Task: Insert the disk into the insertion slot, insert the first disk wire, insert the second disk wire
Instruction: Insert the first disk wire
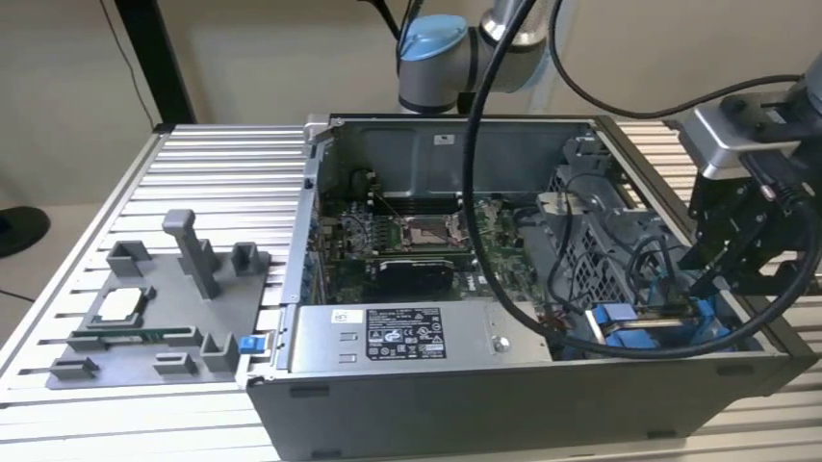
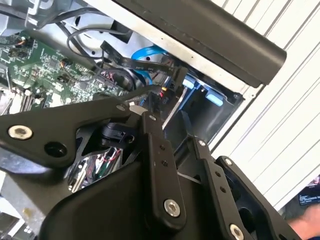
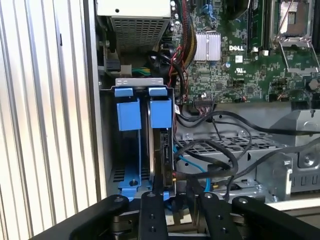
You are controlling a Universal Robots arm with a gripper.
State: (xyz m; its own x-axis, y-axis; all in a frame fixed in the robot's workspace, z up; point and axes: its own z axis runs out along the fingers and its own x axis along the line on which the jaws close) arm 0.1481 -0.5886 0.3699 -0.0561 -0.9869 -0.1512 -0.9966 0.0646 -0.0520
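hovering my pincer (image 3: 178,196) at the insertion slot (image 3: 140,82)
my jaws stand spread, just beyond the disk (image 3: 163,150), which sits on edge inside that slot beside a blue tab (image 3: 161,113), black cables (image 3: 215,150) near it.

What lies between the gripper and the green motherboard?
In the first wrist view, looped black cables and a light-blue cable cross grey perforated metal between the gripper and motherboard.

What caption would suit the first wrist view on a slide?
Gripper close to the blue-railed insertion slot inside an open computer case, among black cables.
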